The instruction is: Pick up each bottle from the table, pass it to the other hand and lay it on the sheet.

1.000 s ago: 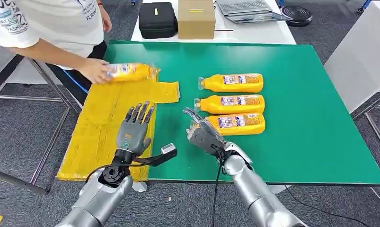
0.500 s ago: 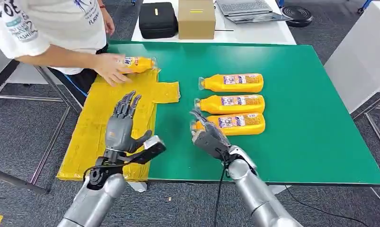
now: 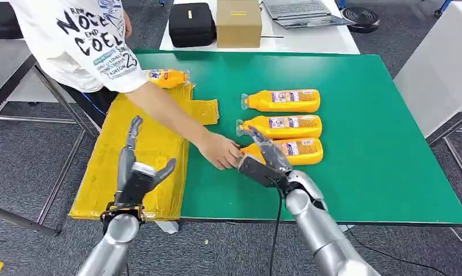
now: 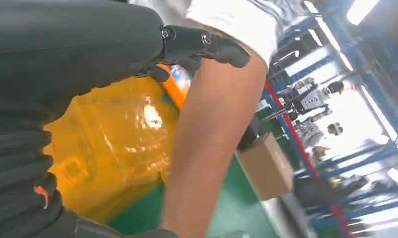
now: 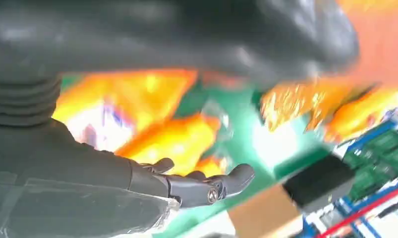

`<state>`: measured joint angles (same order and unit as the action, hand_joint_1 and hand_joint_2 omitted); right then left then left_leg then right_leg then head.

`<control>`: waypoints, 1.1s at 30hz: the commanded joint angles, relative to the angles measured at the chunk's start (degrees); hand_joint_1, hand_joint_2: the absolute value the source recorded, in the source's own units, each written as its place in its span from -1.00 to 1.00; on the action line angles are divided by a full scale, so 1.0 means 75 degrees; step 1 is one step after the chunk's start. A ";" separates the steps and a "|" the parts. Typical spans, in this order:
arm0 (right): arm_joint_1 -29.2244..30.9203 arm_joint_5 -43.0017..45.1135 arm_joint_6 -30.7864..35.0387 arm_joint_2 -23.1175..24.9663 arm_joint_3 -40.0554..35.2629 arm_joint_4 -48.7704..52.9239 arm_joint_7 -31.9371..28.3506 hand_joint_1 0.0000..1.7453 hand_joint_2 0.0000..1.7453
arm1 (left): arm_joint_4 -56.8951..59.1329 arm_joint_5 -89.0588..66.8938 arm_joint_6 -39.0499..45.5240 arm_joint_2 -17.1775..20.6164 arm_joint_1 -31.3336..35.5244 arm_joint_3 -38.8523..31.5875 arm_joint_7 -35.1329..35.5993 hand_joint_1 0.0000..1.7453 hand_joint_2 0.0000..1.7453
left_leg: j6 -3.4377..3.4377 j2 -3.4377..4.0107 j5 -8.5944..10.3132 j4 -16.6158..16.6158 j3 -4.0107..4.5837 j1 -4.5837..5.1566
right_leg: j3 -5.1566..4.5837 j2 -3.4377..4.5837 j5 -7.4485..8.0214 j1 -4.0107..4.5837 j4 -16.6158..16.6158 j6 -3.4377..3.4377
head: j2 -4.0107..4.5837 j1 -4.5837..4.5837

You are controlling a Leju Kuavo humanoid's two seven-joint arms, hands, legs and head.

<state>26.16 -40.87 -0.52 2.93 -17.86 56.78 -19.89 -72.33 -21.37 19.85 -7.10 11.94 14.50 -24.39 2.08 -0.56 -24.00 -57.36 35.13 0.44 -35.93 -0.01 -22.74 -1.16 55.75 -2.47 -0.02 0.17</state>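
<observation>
We have three orange bottles lying side by side on the green worktop point(image 3: 361, 172), necks pointing toward the yellow sheet point(image 3: 130, 161): the far bottle point(image 3: 281, 100), the middle bottle point(image 3: 280, 126) and the near bottle point(image 3: 286, 150). Our right hand point(image 3: 266, 164) is at the neck end of the near bottle, fingers point(image 3: 263, 144) stretched out over it; they are open and do not grip it. A person's hand point(image 3: 220, 150) reaches across the sheet and meets that same neck end, right against our right hand. Over on the left, our left hand point(image 3: 133, 175) hovers above the near part of the sheet, holding nothing, fingers point(image 3: 133, 129) spread wide with the thumb out to the side. A fourth bottle point(image 3: 166, 78) lies at the far end of the sheet, partly behind the person's sleeve point(image 3: 96, 46). Beyond the worktop we see a black case point(image 3: 191, 24), a cardboard box point(image 3: 238, 23) and a laptop point(image 3: 300, 11) on a white table point(image 3: 309, 40).
</observation>
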 commanded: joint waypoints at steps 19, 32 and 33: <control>0.1803 -0.0619 -0.0700 -0.1642 -0.0563 -0.2290 0.0030 -1.00 1.00 | 0.1429 0.1227 -0.0261 -0.0021 0.0391 -0.0168 -0.0347 -1.00 1.00 | -0.0011 -0.0008 -0.0014 0.0000 -0.0036 -0.0006 | 0.0042 -0.0012 -0.0014 0.0008 -0.0004 0.0009 | 0.0000 0.0003; 0.0368 0.0908 -0.2295 -0.2548 -0.0886 0.0398 -0.0904 -1.00 1.00 | 0.1315 0.1091 0.0240 0.0146 0.0305 -0.0061 -0.0290 -1.00 1.00 | -0.0017 -0.0019 -0.0023 -0.0006 -0.0040 -0.0008 | 0.0050 -0.0021 -0.0025 0.0010 -0.0001 0.0015 | 0.0000 0.0000; 0.0334 0.0926 -0.2310 -0.2556 -0.0885 0.0468 -0.0880 -1.00 1.00 | 0.1312 0.1093 0.0235 0.0150 0.0302 -0.0065 -0.0290 -1.00 1.00 | -0.0014 -0.0012 -0.0018 -0.0002 -0.0032 -0.0005 | 0.0039 -0.0014 -0.0019 0.0007 -0.0004 0.0012 | 0.0000 0.0003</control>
<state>33.39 -37.33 -15.41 -12.26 -21.11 47.87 -25.51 -65.42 -12.55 20.28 -7.61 12.36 12.57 -27.06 2.09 -0.61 -24.01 -57.40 35.15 0.48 -35.92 -0.04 -22.73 -1.19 55.74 -2.50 -0.02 0.20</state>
